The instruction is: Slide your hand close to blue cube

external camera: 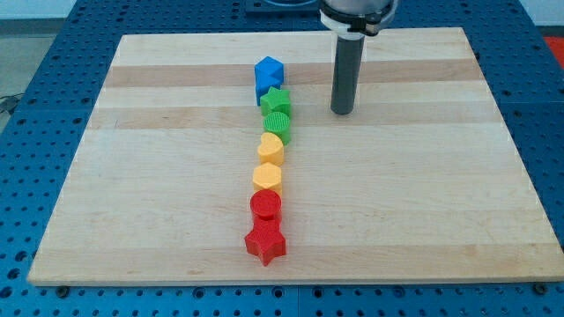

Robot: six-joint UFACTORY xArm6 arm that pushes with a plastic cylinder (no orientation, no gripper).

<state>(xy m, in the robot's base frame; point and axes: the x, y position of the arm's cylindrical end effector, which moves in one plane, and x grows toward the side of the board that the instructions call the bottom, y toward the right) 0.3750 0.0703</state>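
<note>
The blue cube [268, 77] sits near the view's top, at the top end of a column of blocks. My tip [342, 112] rests on the wooden board to the right of the column. It is to the right of and slightly below the blue cube, level with the green star [276, 101], with a clear gap between the tip and the blocks.
Below the blue cube the column runs down: green star, a green round block [277, 124], a yellow heart-like block [270, 148], a yellow hexagon [267, 178], a red round block [265, 206], a red star [265, 243]. The board [132, 176] lies on a blue perforated table.
</note>
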